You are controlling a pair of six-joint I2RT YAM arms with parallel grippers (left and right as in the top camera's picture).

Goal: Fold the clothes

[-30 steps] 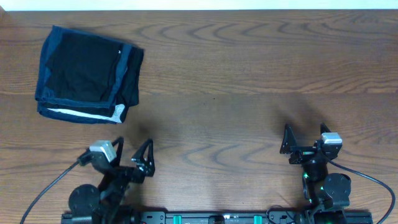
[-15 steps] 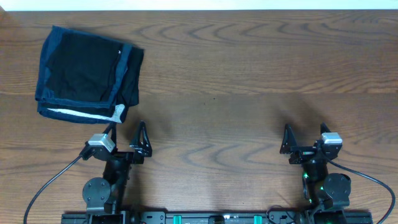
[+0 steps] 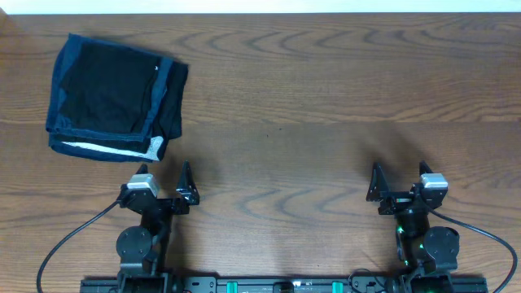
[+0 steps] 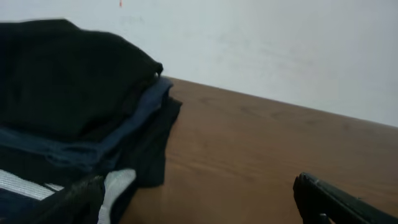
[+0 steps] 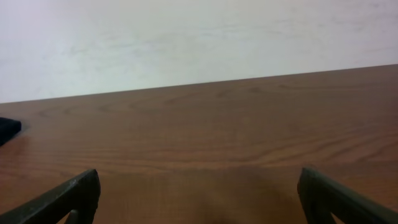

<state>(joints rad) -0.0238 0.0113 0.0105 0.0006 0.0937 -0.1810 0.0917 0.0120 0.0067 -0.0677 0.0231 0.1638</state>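
wooden table bears one stack at its far left corner: the black shirt lies folded, stacked with a blue garment. left gripper, near the stack, and right gripper stand wide open, holding nothing. folding looks finished; any further move calls only for squaring the edges.

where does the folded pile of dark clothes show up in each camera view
overhead: the folded pile lies at the upper left of the table, black fabric over dark blue.
left wrist: it fills the left side, close up, black layer on top.
right wrist: only a small dark corner at the far left edge, probably the pile.
shared landmark: the wooden table's far edge against the pale background.
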